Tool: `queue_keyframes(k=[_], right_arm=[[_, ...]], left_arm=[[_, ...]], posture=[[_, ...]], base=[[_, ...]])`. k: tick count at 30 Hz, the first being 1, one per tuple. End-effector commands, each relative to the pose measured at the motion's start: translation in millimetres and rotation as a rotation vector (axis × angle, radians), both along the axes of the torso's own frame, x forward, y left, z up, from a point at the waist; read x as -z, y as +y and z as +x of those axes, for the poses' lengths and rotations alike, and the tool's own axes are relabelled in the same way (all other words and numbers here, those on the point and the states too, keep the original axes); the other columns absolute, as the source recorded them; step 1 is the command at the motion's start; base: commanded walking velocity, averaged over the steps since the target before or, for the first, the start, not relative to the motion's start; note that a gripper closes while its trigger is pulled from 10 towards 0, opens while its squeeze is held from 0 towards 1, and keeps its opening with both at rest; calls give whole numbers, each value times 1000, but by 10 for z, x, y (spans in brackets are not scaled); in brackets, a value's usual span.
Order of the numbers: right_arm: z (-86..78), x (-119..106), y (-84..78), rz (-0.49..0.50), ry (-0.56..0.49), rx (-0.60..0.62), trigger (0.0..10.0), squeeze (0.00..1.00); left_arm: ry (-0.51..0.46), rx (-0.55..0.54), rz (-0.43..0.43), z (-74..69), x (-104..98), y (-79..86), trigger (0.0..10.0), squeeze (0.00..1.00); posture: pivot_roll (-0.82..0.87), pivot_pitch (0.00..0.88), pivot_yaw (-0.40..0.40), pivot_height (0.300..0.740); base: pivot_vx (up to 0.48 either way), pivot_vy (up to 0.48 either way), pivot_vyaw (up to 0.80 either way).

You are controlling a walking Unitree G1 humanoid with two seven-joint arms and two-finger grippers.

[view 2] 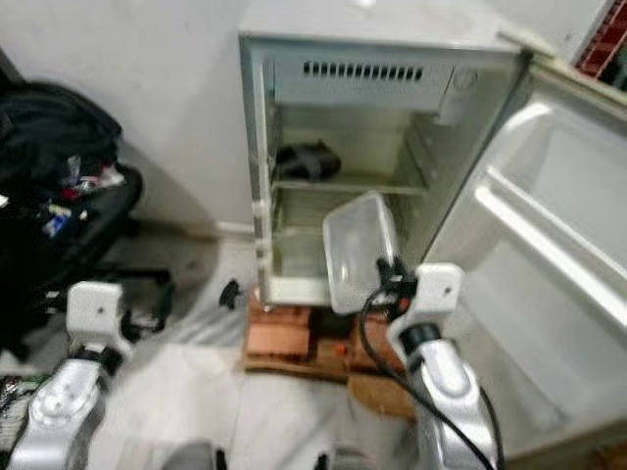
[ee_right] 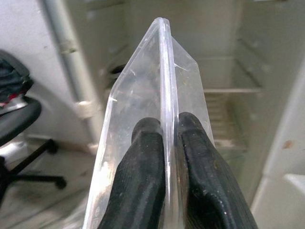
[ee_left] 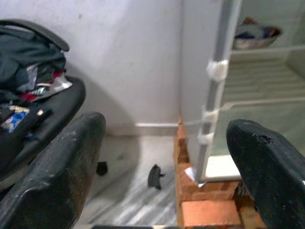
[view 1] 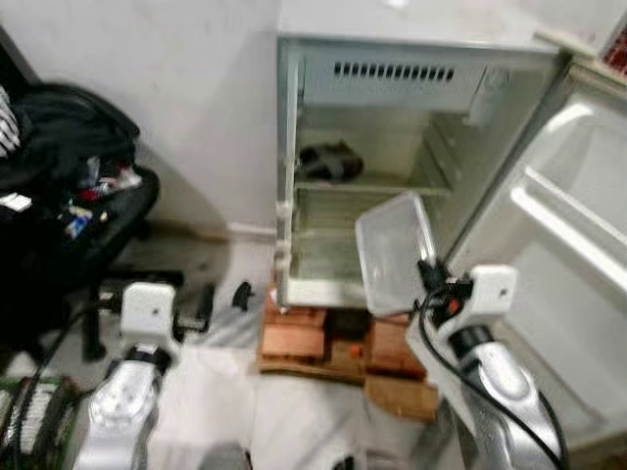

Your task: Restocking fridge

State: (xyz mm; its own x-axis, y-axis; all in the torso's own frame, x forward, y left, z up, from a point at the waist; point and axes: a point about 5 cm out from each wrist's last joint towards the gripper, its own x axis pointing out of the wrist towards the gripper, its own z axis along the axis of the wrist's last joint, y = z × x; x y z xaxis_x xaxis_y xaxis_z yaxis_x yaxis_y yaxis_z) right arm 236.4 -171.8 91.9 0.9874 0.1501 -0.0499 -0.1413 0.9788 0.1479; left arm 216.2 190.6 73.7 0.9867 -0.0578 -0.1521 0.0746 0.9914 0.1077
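A small white fridge [view 1: 392, 59] stands open on bricks, its door [view 1: 558, 245] swung out to the right. On its upper shelf sits a dark bowl-like item [view 1: 331, 162]. My right gripper [ee_right: 166, 124] is shut on the wall of an empty clear plastic container [view 1: 397, 250], which is held tilted in front of the fridge's lower compartment. My left gripper [ee_left: 164, 126] is open and holds nothing. It is low at the left, pointing toward the fridge's left edge.
Red bricks [view 1: 294, 338] and boards lie under the fridge. A black office chair [view 1: 69, 196] piled with clothes stands at the left against the wall. A small black piece [ee_left: 154, 175] lies on the floor near the bricks.
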Motion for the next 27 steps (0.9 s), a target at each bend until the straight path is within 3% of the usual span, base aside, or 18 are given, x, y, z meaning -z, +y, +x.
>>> queue_keyframes(k=[1, 7, 27], right_arm=[[-14, 8, -81, -17, 5, 38, 10000, 0], [-10, 12, -74, -13, 7, 41, 10000, 0], [29, 3, -24, -8, 6, 11, 10000, 0]], left_arm=[[-7, 49, 0, 4, -7, -83, 10000, 0], [-19, 57, -7, 44, -21, -105, 10000, 0], [-24, 61, -16, -5, -25, -120, 10000, 0]], posture=[[15, 42, -22, 740], [10, 44, -20, 740], [15, 56, -29, 740]], base=[[0, 0, -800], [0, 0, -731], [303, 0, 0]])
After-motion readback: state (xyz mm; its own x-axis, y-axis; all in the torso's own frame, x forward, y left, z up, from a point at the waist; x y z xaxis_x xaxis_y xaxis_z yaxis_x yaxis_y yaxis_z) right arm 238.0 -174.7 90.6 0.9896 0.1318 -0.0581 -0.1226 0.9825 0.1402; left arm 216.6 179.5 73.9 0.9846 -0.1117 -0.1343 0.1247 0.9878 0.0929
